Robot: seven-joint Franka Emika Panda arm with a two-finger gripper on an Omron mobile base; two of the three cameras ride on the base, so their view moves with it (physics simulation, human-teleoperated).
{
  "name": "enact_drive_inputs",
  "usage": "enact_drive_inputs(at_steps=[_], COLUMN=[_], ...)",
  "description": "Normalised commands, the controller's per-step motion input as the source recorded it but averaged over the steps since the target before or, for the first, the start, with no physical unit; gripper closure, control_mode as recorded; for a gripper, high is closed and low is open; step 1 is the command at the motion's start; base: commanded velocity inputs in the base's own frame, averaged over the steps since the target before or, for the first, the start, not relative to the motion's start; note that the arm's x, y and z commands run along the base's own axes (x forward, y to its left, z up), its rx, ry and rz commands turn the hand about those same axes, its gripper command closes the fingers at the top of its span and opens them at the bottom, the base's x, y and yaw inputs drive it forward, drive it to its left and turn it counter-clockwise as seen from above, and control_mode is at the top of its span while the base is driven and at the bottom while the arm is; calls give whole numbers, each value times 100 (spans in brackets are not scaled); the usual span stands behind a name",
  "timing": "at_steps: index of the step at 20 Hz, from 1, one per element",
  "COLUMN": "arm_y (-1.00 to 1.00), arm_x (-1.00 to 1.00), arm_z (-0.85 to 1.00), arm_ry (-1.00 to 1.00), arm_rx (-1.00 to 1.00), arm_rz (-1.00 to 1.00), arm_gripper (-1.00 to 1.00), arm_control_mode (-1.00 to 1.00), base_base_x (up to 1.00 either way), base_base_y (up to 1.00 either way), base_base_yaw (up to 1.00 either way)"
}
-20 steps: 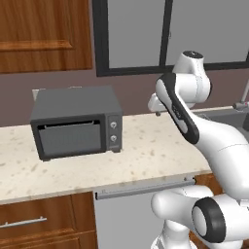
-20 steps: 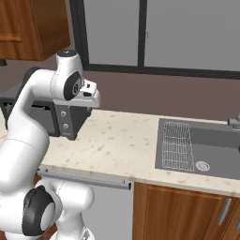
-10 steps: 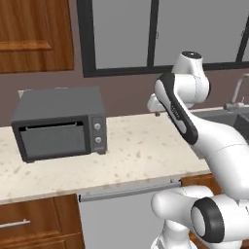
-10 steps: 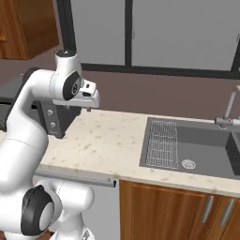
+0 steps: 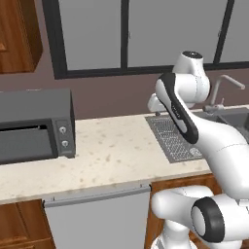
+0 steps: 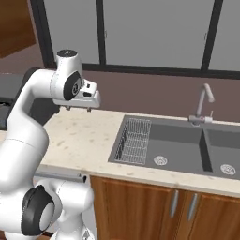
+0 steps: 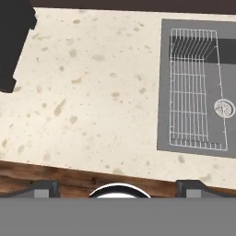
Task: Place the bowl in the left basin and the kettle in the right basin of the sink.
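The dark-grey sink (image 6: 164, 122) is set into the counter to the right of my arm. Its left basin (image 6: 178, 143) holds a wire rack (image 6: 135, 140) and a round drain; the smaller right basin (image 6: 224, 150) lies beyond the divider. My gripper (image 6: 79, 108) hangs above the counter, left of the sink, open with nothing between its fingers. In the hand view the gripper (image 7: 117, 188) looks down on the speckled counter, with the left basin (image 7: 220, 73) and its rack (image 7: 193, 87) at the right. The bowl and the kettle are out of view.
A dark toaster oven (image 5: 34, 126) stands on the counter at the far left, and its corner (image 7: 14, 37) also appears in the hand view. A slim curved faucet (image 6: 204, 101) rises at the sink's back edge. Windows run along the back wall, with wooden cabinets below the counter.
The base has driven to the right: the oven slid toward the left edge and more of the sink came into view. The arm keeps its pose and the gripper stays open.
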Motion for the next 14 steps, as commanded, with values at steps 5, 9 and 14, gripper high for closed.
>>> enact_drive_inputs(at_steps=[5,9,14], arm_y=[0,0,0], arm_x=[0,0,0], arm_z=[0,0,0], arm_ry=[0,0,0], arm_rx=[0,0,0], arm_rz=[0,0,0], arm_gripper=[-100,-100,-100], arm_control_mode=[100,100,100], base_base_x=[0,0,0], base_base_y=[-62,-66,-64], base_base_yaw=[0,0,0])
